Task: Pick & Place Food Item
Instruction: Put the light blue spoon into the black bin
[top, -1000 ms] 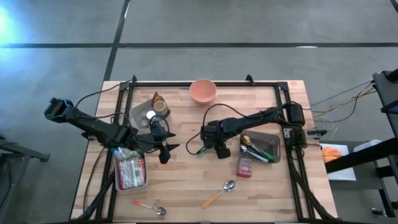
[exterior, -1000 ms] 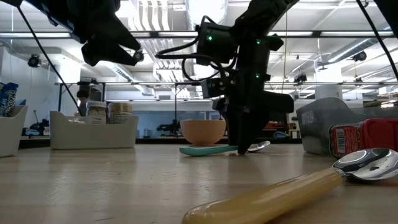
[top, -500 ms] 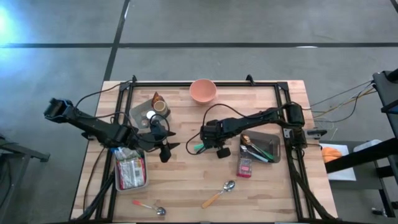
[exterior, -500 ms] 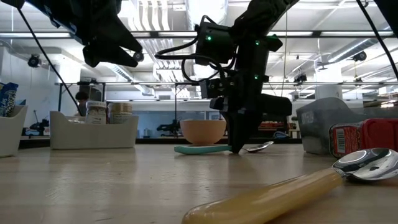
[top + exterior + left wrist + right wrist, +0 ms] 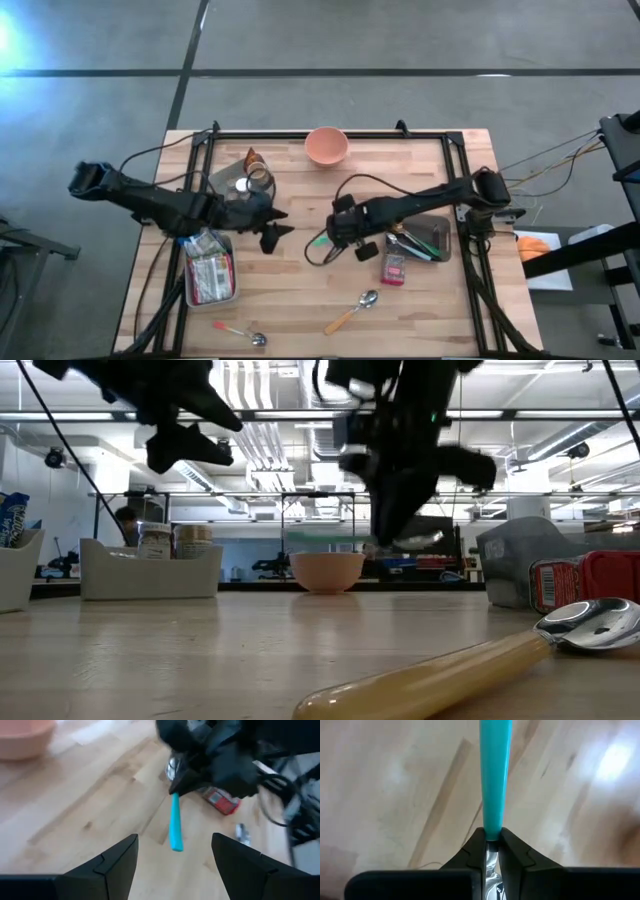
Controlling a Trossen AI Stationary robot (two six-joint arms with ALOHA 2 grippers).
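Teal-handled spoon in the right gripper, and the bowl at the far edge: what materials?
teal-handled spoon: handle looks like smooth matte plastic, uniformly teal; the stretch between the right gripper fingers is shiny and silvery, likely steel. Bowl: evenly salmon-pink with a soft sheen, probably plastic or melamine, though glazed ceramic can't be excluded.

Bright ceiling strips glare in the low view; both wrist views are motion-blurred.

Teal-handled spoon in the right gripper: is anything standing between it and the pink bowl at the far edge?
Nothing visible. The right gripper is shut on the teal-handled spoon and holds it off the table. The wood between it and the pink bowl looks bare. The left gripper hangs open off to the side, outside that line.
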